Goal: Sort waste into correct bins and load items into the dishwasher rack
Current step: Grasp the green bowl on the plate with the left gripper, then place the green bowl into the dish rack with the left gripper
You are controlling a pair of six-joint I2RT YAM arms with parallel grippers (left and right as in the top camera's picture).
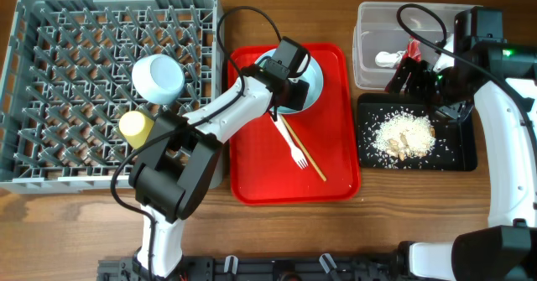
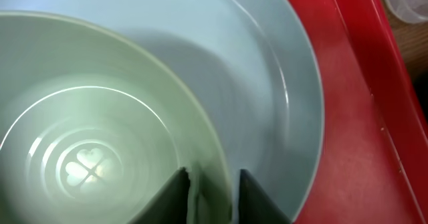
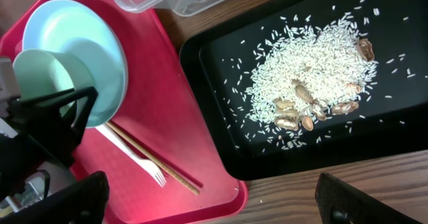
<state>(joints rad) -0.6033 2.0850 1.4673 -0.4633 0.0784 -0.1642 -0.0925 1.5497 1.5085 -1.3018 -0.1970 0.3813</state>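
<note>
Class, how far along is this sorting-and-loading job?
Done: one bowl and the yellow cup sit in the rack; rice crumbs lie on the black tray. In hand: the left gripper pinches the rim of the second bowl. Left: plate, fork, chopstick.

Dishwasher rack: one stood in view. Red tray: one. Bins numbered two: one clear tub, one black tray. Bowl: two showed, this one plus second bowl. Plate: one. Yellow cup: one. White fork: one. Chopstick: one. Red wrapper: one, partly hidden. White scrap: one. Rice crumbs: one heap plus scattered grains, too many for counting. Brown shell-like bits among rice: several, roughly seven; exact number stayed unclear.
</note>
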